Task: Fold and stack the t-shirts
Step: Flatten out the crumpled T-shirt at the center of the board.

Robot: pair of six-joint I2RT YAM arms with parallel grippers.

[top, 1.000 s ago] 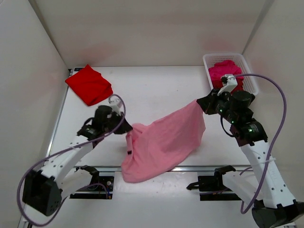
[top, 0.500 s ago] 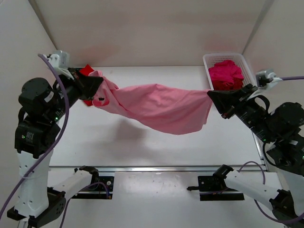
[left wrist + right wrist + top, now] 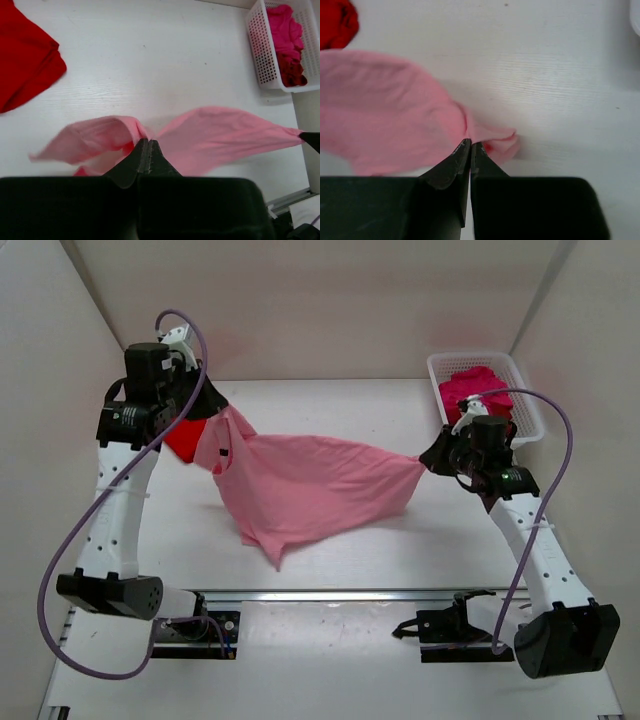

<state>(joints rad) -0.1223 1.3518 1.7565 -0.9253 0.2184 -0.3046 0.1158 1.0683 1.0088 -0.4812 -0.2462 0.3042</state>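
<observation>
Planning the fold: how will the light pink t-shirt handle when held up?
Probably very floppy: the light pink t-shirt sags between the left gripper and the right gripper. Likely light, since two thin pinches at its edges carry it. Its hanging lower corner may bunch when laid on the table.

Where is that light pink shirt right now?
In the top view, the light pink shirt stretches across the middle, pinched between the left fingers by the red shirt and the right fingers by the white basket.
</observation>
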